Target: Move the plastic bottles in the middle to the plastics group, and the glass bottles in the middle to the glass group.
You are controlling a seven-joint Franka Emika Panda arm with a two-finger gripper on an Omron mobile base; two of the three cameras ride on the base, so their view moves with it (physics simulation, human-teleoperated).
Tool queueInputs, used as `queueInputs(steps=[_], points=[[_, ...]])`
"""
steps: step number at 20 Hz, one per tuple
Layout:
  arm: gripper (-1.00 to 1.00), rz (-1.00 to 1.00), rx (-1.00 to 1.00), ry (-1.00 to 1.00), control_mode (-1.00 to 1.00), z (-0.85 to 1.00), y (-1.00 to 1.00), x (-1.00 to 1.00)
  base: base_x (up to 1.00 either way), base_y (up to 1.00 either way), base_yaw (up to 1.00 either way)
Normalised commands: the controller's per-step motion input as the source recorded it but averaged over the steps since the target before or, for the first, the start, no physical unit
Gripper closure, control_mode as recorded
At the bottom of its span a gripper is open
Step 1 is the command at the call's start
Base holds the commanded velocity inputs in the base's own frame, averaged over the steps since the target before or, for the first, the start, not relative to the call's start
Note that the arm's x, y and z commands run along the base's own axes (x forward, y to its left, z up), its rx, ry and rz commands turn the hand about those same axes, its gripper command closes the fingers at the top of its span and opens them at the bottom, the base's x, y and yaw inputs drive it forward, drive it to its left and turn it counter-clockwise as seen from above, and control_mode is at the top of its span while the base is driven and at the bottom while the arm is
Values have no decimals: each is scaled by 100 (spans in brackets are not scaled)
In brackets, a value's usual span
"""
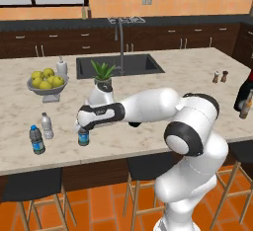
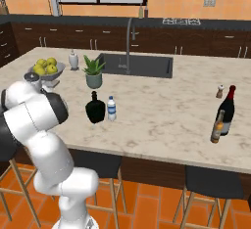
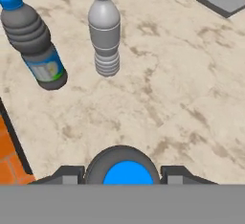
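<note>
Blue-capped dark bottle (image 3: 125, 170) nearest, between the jaws, which grip it just under the cap; it stands on the counter (image 1: 163, 84) near the plastics group (image 1: 41, 132). Likely light, smooth, slightly squashy: hold firmly around the shoulder.

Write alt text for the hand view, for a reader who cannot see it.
Looking down along the gripper, its fingers are closed on a blue-capped bottle seen from above at the bottom edge. Beyond it on the marble counter stand a dark water bottle with a blue cap and a pale clear bottle.
</note>
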Motion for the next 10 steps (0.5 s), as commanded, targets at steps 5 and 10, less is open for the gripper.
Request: queueInputs(steps=[5,10], points=[[100,2,0,-7,-100,-16,46,45,0,0,0],[100,0,0,-7,-100,-2,36,31,0,0,0]])
